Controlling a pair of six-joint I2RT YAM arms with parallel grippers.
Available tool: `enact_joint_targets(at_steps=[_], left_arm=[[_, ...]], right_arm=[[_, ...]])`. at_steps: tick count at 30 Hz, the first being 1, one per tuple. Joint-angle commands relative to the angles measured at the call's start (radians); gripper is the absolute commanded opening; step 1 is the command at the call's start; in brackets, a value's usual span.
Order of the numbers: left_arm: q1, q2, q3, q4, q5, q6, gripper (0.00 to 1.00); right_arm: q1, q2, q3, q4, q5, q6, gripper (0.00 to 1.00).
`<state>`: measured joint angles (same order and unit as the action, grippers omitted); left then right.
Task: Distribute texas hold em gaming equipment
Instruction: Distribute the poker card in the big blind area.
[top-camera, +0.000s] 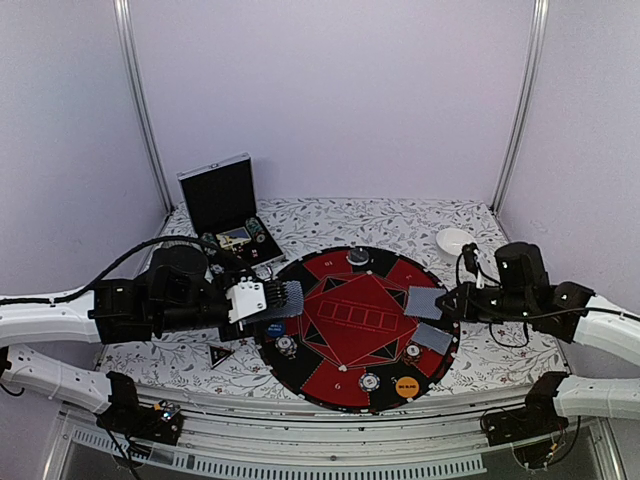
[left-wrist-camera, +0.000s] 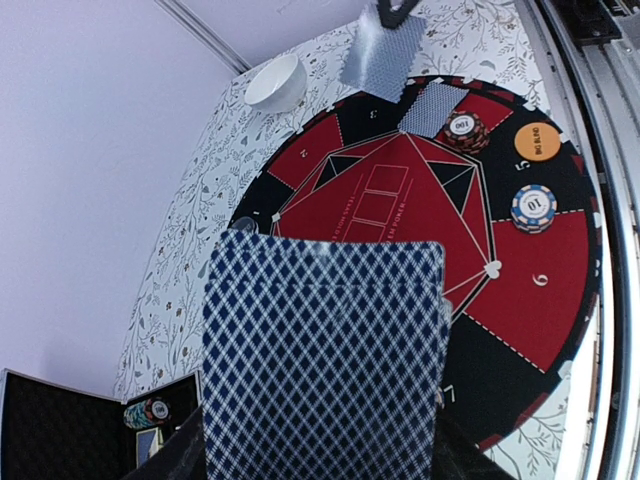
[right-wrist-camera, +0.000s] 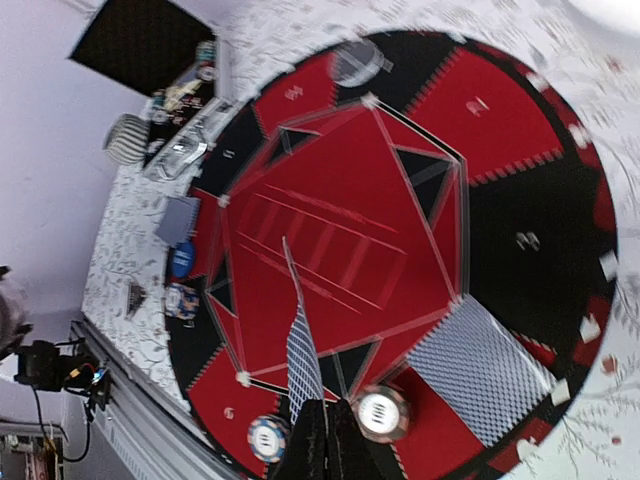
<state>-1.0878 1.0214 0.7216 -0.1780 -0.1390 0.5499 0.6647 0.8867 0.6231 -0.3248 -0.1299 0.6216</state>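
My left gripper (top-camera: 270, 299), part open, holds a deck of grey-blue-backed playing cards (top-camera: 287, 298) at the left rim of the round mat (top-camera: 350, 325); the deck (left-wrist-camera: 325, 360) fills the left wrist view. Over the mat's right side, my right gripper (top-camera: 447, 300) is shut on a single card (top-camera: 423, 300), seen edge-on (right-wrist-camera: 300, 350) in its wrist view. Another card (top-camera: 433, 337) lies flat on the mat below it. Striped chips (top-camera: 285, 345) (top-camera: 369, 381) (top-camera: 412, 351) sit on the mat. With them are a blue button (top-camera: 274, 325) and an orange button (top-camera: 406, 386). A black triangular marker (top-camera: 219, 353) lies on the cloth left of the mat.
An open silver-edged black case (top-camera: 225, 210) stands at the back left with chips inside. A white bowl (top-camera: 455, 240) sits at the back right. One more chip (top-camera: 357, 257) rests at the mat's far edge. The floral tablecloth (top-camera: 330, 220) surrounds the mat.
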Motion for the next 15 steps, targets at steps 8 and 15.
enact_joint_targets(at_steps=[8, 15], left_arm=[[0.014, -0.010, 0.004, 0.014, 0.011, -0.001, 0.56], [0.015, -0.010, 0.004, 0.014, 0.013, -0.001, 0.56]], right_arm=[[-0.154, -0.040, -0.293, 0.172, -0.011, 0.194, 0.02], [-0.170, 0.012, -0.350, 0.239, -0.048, 0.218, 0.03]])
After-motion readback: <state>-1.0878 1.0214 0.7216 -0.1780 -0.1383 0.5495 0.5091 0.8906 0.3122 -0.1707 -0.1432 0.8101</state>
